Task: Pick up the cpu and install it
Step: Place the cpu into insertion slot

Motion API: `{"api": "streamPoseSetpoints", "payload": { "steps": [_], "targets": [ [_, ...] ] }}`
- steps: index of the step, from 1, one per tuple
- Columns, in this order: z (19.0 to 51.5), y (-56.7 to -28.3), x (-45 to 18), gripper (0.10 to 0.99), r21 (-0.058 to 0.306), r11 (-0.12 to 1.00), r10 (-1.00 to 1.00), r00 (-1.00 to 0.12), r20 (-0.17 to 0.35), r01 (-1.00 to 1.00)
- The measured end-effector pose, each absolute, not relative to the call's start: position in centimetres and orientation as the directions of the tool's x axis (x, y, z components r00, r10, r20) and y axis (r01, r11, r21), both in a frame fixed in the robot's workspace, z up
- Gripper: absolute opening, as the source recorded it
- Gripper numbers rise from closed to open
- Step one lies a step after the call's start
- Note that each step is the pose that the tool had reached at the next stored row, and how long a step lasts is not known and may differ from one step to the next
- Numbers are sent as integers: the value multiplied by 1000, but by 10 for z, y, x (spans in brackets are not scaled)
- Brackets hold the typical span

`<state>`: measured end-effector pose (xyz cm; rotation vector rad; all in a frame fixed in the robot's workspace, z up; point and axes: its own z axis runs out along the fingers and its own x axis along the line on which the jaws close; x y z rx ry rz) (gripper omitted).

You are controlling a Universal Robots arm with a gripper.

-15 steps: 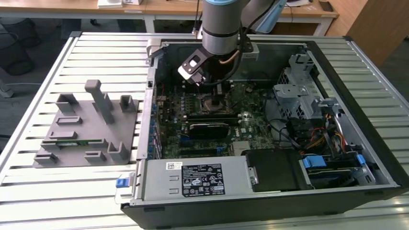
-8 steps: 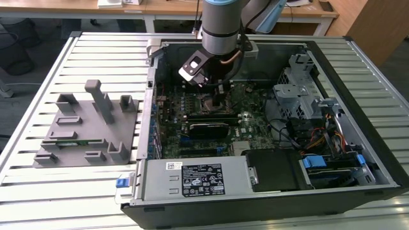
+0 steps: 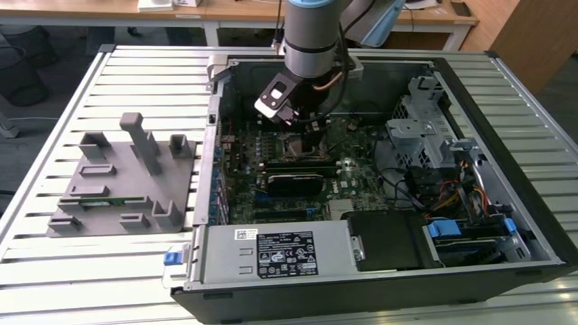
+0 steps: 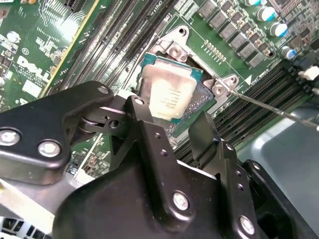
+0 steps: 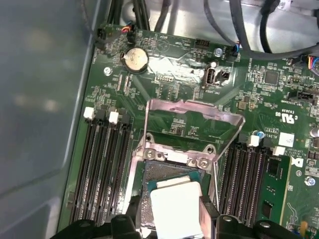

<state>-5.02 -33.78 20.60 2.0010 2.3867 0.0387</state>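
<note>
The cpu (image 4: 169,92) lies loose on the open socket (image 5: 159,172). Its silvery top faces up and a thin green edge shows around it. It sits slightly off square to the socket, so a strip of the pin field beside it is uncovered in both wrist views. The gripper (image 4: 169,117) is open at the cpu, with its black fingers (image 4: 144,134) apart on either side of the chip. The socket's metal load plate (image 5: 194,112) stands swung up and open, and a thin retention lever (image 4: 269,107) sticks out beside it. Rows of dark memory slots (image 5: 99,164) flank the socket on both sides. A round coin battery (image 5: 135,59) lies further off on the green motherboard (image 3: 361,176).

In the exterior view, the arm (image 3: 312,40) comes down from the upper middle of the frame into the open computer case (image 3: 524,169), above the middle of the board. A power supply (image 3: 271,254) with a label fills the case's lower edge. At the exterior view's left, a grey moulded parts holder (image 3: 126,183) rests on the slatted table (image 3: 54,271), well apart from the case.
</note>
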Motion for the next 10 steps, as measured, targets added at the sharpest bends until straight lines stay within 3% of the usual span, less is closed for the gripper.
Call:
{"api": "streamPoseSetpoints", "payload": {
  "steps": [10],
  "targets": [
    [199,-338,-52,576,35,243,970,-243,-13,969]
  ]
}}
